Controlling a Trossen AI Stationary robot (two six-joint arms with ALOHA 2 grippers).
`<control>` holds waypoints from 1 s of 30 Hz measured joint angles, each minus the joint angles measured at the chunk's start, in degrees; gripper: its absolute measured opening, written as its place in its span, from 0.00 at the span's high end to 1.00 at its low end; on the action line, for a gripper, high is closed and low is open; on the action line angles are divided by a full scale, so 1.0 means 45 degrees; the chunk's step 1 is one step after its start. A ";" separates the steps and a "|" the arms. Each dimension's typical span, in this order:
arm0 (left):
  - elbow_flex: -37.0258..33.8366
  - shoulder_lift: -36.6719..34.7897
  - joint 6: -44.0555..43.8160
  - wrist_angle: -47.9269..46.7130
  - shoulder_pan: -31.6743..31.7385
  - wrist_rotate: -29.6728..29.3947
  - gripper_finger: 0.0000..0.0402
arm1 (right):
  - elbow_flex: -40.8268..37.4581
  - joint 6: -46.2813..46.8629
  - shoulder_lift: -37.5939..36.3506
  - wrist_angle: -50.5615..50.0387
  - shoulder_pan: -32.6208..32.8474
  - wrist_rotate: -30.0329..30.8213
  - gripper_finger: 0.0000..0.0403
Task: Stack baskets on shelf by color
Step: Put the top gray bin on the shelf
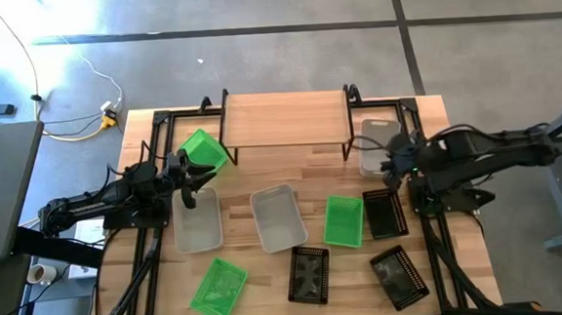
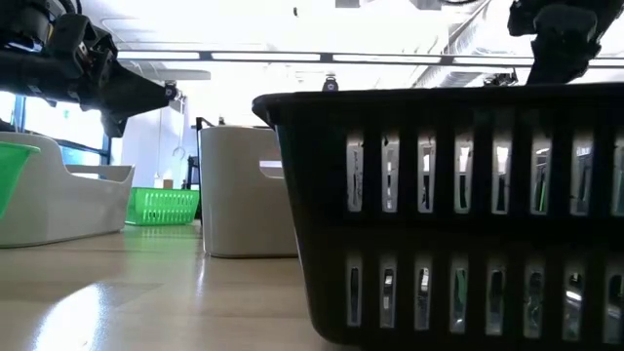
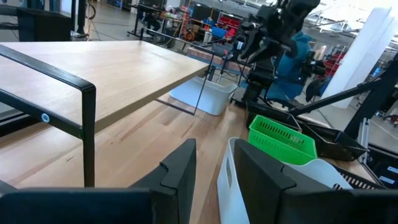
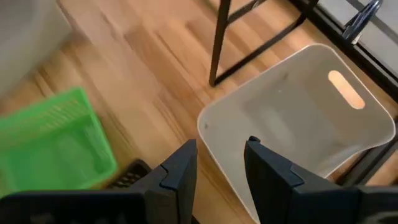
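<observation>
The shelf point(image 1: 284, 118) stands at the table's far edge with nothing on its board. One grey basket point(image 1: 376, 142) sits on the table at the shelf's right legs. A green basket point(image 1: 202, 151) rests askew by the shelf's left legs. Two grey baskets point(image 1: 197, 221) point(image 1: 278, 218), two green ones point(image 1: 343, 219) point(image 1: 218, 286) and three black ones point(image 1: 384, 213) point(image 1: 310, 273) point(image 1: 399, 277) lie spread over the table. My left gripper point(image 1: 186, 175) point(image 3: 216, 168) hovers open between the askew green basket and the left grey one. My right gripper point(image 1: 391, 161) point(image 4: 221, 155) hangs open above the near rim of the grey basket point(image 4: 298, 118) by the shelf.
Black frame rails point(image 1: 153, 224) point(image 1: 431, 217) run along both sides of the tabletop. The nearest black basket point(image 2: 458, 214) fills much of the low view. Bare wood point(image 1: 291, 167) lies between the shelf and the row of baskets.
</observation>
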 joint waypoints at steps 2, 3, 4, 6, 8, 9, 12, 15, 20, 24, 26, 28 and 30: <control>0.0000 0.0003 -0.0015 0.0002 -0.0001 0.0000 0.75 | 0.0000 -0.0226 0.0466 0.0000 -0.0005 -0.0478 0.70; 0.0000 0.0004 -0.0080 0.0001 0.0001 0.0000 0.75 | 0.0000 -0.0303 0.0709 0.0004 -0.0015 -0.0716 0.70; 0.0000 0.0004 -0.0207 0.0005 0.0003 0.0000 0.75 | -0.0001 -0.0327 0.0936 -0.0005 -0.0044 -0.0905 0.70; 0.0000 0.0003 -0.0528 0.0005 0.0003 0.0000 0.75 | 0.0000 -0.0330 0.1356 -0.0068 -0.0153 -0.1227 0.70; 0.0000 -0.0001 -0.0834 0.0000 -0.0001 0.0000 0.75 | -0.0005 -0.0330 0.1715 -0.0093 -0.0376 -0.1478 0.70; 0.0000 -0.0001 -0.0950 0.0000 0.0003 -0.0002 0.75 | -0.0005 -0.0330 0.1865 -0.0088 -0.0518 -0.1588 0.70; 0.0000 0.0001 -0.1010 0.0002 -0.0002 0.0000 0.75 | 0.0010 -0.0351 0.2241 -0.0096 -0.0952 -0.1912 0.69; 0.0000 0.0001 -0.1010 0.0002 0.0001 0.0000 0.75 | 0.0322 -0.0899 0.2560 -0.0122 -0.1283 -0.1807 0.68; 0.0000 -0.0001 -0.1010 0.0000 -0.0001 -0.0005 0.75 | 0.1174 -0.2282 0.3161 -0.0839 -0.2359 -0.2234 0.68; 0.0000 0.0002 -0.1008 0.0000 0.0003 -0.0003 0.75 | 0.1616 -0.3818 0.3372 -0.1016 -0.3440 -0.2887 0.68; 0.0000 0.0002 -0.1007 0.0000 0.0003 -0.0002 0.75 | 0.1642 -0.4676 0.3368 -0.1032 -0.3993 -0.3644 0.68; 0.0000 0.0003 -0.1005 0.0000 -0.0002 -0.0005 0.75 | 0.1592 -0.5272 0.3368 -0.1014 -0.4442 -0.4417 0.68; 0.0000 0.0004 -0.1010 0.0000 0.0002 0.0000 0.75 | 0.1496 -0.5675 0.3371 -0.1046 -0.4733 -0.4799 0.68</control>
